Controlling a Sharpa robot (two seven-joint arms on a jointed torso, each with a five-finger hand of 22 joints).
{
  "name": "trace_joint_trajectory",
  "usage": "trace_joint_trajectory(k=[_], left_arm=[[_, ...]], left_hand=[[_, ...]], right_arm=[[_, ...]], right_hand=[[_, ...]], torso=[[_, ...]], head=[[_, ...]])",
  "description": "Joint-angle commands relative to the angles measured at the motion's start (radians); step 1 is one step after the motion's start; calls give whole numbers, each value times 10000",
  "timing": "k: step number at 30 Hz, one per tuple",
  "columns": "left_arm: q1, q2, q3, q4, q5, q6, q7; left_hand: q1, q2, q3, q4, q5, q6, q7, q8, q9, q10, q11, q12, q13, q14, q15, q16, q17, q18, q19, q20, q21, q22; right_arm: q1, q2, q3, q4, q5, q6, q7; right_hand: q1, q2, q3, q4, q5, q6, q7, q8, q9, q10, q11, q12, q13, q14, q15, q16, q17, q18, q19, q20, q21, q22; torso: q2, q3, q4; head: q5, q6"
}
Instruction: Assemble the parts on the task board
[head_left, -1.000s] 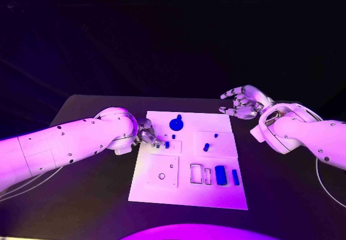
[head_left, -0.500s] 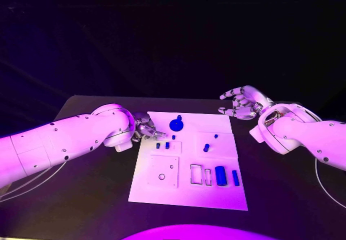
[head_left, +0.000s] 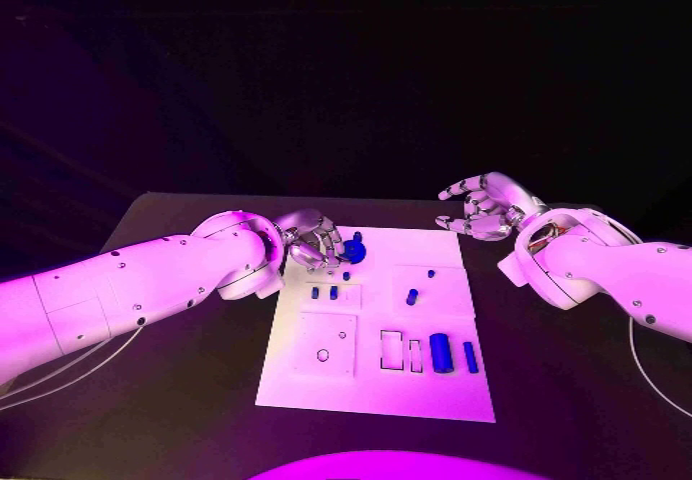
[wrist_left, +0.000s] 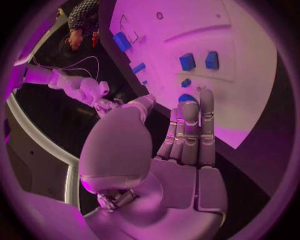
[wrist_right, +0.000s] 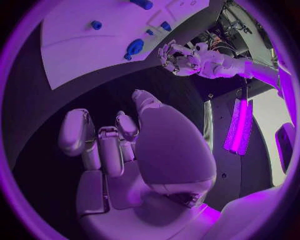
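My left hand (head_left: 315, 248) has moved up the board (head_left: 378, 385) to the round part (head_left: 353, 248), fingers loose, grasping nothing. Right hand (head_left: 483, 206) waits released beyond the board's far corner.

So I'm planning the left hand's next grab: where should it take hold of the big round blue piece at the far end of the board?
Probably by the narrow stub at the far edge of the big round blue piece, pinched from above. The body looks broad and low against the board, so the stub seems the only graspable part. The left hand hovers right beside it, holding nothing.

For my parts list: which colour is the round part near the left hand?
Dark blue, best in head view.
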Motion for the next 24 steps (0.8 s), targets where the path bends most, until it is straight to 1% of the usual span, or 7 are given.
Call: trace_joint_trajectory(k=[1,5,8,13,14,18,24], left_arm=[[-3,156,-71,-74,-1659,-642,1429],[-10,357,-197,-225,-2510,-567,1560],[-12,527,-280,-429,-2967,-415,1585],[-22,822,-412,-849,-3502,-109,1519],[-24,864,-427,-911,-3560,-52,1485],[-39,1073,-472,-1188,-3880,197,1156],[-57,1291,-492,-1428,-4078,466,731]], left_hand=[[390,-14,-15,-27,-48,-39,133,-48,-221,-96,40,-235,-307,-161,32,-42,-208,134,13,100,-122,-82],[829,-179,-39,-68,-42,17,77,-75,-529,-194,-3,-479,-664,-294,4,3,-337,140,14,95,-212,-140],[1148,-248,3,-113,-34,146,27,-97,-743,-195,-33,-630,-896,-348,-24,45,-407,140,23,73,-236,-155],[1416,-340,72,-127,-39,346,-30,-144,-1017,-127,-61,-794,-1170,-139,-55,333,-189,141,95,35,-172,-120],[1471,-374,77,-116,-42,418,-46,-165,-1126,-93,-69,-841,-1269,87,-68,589,81,140,162,20,-93,-77],[1516,-389,84,-106,-41,479,-63,-187,-1232,-66,-78,-879,-1361,219,-76,768,230,140,206,9,-18,-32],[1706,-381,305,-129,-35,691,-76,-190,-1431,71,-83,-930,-1539,578,-95,1191,676,140,323,-20,191,89]], right_arm=[[-4,-5,1,10,-70,21,136],[-12,-3,1,16,-68,22,146],[-19,3,1,23,-67,23,152],[-27,15,1,28,-67,22,158],[-28,16,1,29,-67,22,159],[-32,19,1,31,-66,26,161],[-36,34,1,34,-64,41,163]], right_hand=[[-130,-1,58,-2,10,50,28,45,-13,-69,-35,-10,-40,561,-74,-63,577,179,-43,-59,-74,-15],[-130,-1,59,-2,11,52,28,46,-13,-74,-35,-15,-47,561,-74,-64,576,180,-45,-59,-77,-17],[-130,-1,59,-2,11,52,28,46,-13,-74,-35,-15,-47,561,-74,-64,576,180,-45,-59,-77,-17],[-131,3,76,-4,24,67,26,54,-13,-63,-37,-4,-33,565,-75,-58,595,175,-34,-59,-60,-2],[-131,5,87,-5,35,73,24,58,-13,-66,-38,-7,-38,565,-76,-58,597,175,-33,-60,-60,-1],[-131,6,90,-6,37,75,24,58,-13,-67,-39,-8,-40,566,-76,-58,597,175,-33,-60,-60,-1],[-132,9,106,-7,56,83,22,64,-13,-61,-40,-1,-33,568,-78,-54,609,174,-29,-60,-55,5]], torso=[[6,-27,-10],[4,-24,-32],[2,-7,-16],[14,-14,-10],[16,-16,-17],[25,-19,-21],[28,8,-31]], head=[[-30,19],[-36,34],[-43,27],[-57,52],[-55,51],[-60,53],[-67,50]])
